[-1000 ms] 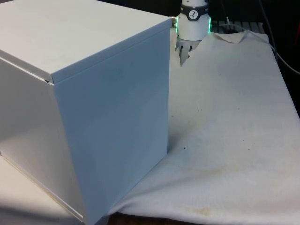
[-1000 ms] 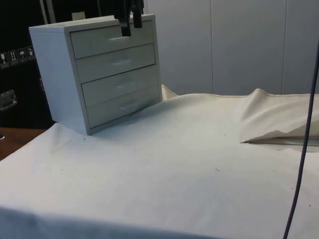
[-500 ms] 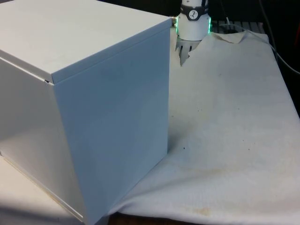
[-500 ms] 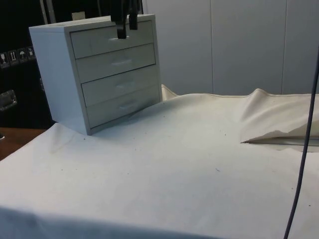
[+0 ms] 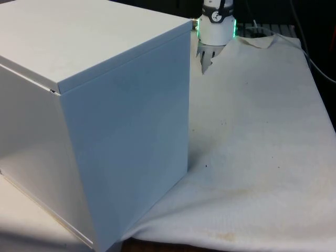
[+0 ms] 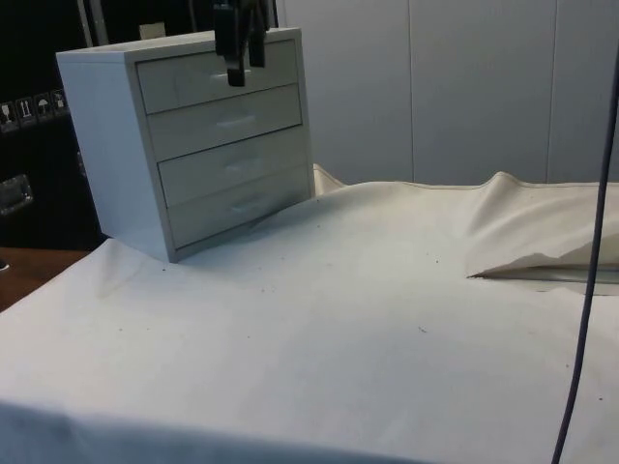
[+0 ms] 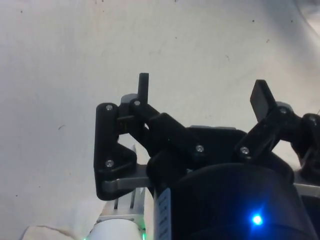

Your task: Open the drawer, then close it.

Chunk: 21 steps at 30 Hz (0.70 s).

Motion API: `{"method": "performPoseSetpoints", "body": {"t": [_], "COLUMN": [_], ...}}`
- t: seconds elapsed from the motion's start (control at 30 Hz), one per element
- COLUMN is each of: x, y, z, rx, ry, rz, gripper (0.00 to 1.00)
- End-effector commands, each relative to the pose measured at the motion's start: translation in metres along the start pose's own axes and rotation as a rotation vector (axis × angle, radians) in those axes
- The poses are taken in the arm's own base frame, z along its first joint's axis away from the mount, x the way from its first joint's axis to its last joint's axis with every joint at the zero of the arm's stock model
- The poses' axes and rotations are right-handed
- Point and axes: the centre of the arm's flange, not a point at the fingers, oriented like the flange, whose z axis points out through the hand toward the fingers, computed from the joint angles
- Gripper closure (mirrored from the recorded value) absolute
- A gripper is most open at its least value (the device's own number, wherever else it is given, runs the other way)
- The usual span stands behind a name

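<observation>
A lab test bench: a desk (image 6: 387,319) draped in creased white cloth, a dangling cable (image 6: 590,271), and plain cabinet doors (image 6: 464,87) behind.

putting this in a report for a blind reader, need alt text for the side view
A white chest of four drawers, all shut, stands at the far left of a table under a white cloth. The black two-finger gripper hangs in front of the top drawer, fingers apart, at the height of its handle. The cloth is rumpled at the right, and pale cabinet panels stand behind.

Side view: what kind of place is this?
Probably a robot lab bench: a white chest of drawers on a white cloth, black pincer at the top drawer, dangling cable.
</observation>
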Motion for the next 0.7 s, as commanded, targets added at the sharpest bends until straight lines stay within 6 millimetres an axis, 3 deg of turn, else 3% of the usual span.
{"method": "performPoseSetpoints", "body": {"t": [0.0,0.67], "x": [0.0,-0.001], "y": [0.001,0.011], "z": [0.002,0.004], "rx": [-0.001,-0.016], "ry": [-0.003,-0.001], "rz": [-0.006,-0.152], "gripper": [0.0,0.0]}}
